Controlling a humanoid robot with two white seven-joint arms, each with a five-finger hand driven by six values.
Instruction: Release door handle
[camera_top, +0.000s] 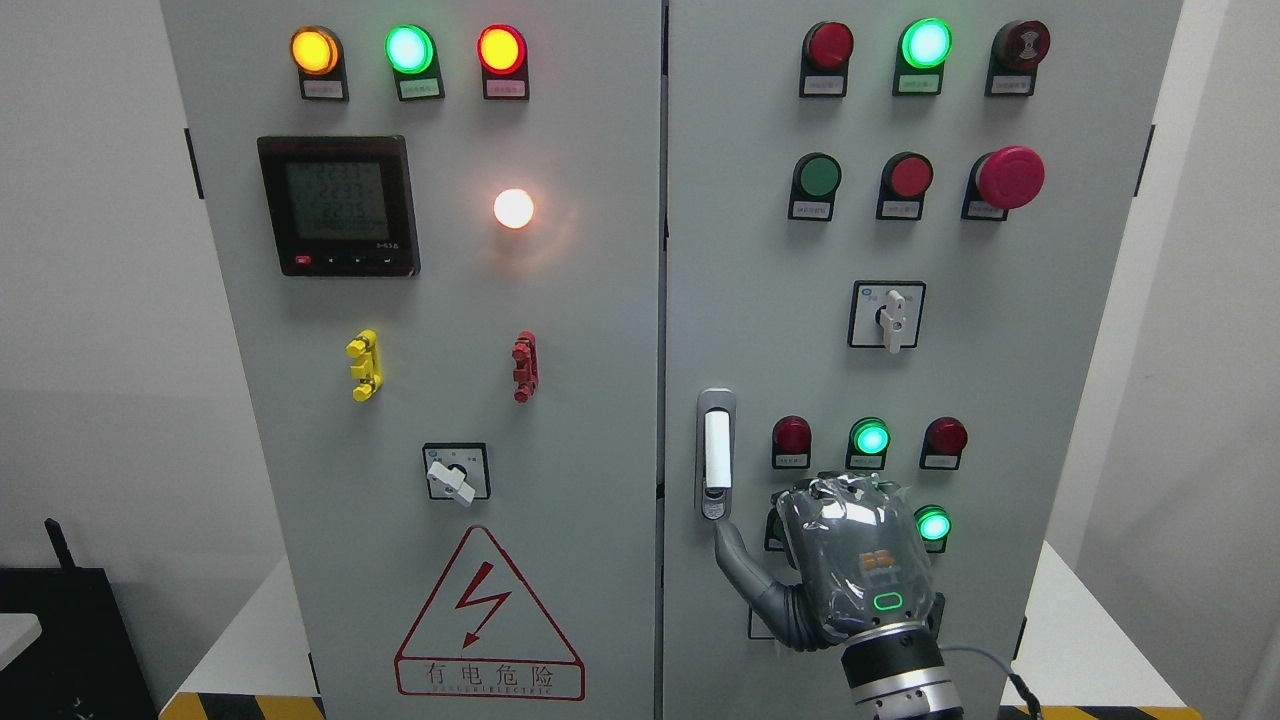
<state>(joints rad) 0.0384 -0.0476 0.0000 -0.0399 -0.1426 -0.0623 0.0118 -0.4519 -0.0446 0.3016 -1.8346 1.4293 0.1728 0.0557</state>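
The door handle (716, 450) is a white lever in a grey recessed frame, set upright at the left edge of the cabinet's right door (1040, 400). My right hand (790, 512) rises from the bottom edge just right of the handle, its clear-covered back facing me. Its thumb (738, 562) is stretched out up and to the left, the tip just below the handle's lower end by the keyhole. The other fingers point at the panel and wrap around nothing. The handle's lower end stands out from its frame. My left hand does not show.
Both cabinet doors are shut. Around my hand sit red and green indicator lamps (870, 438), one green lamp (933, 524) right beside it. A rotary switch (888, 315) is higher up. The left door carries a meter (338, 205), another switch (456, 472) and a high-voltage warning triangle (487, 620).
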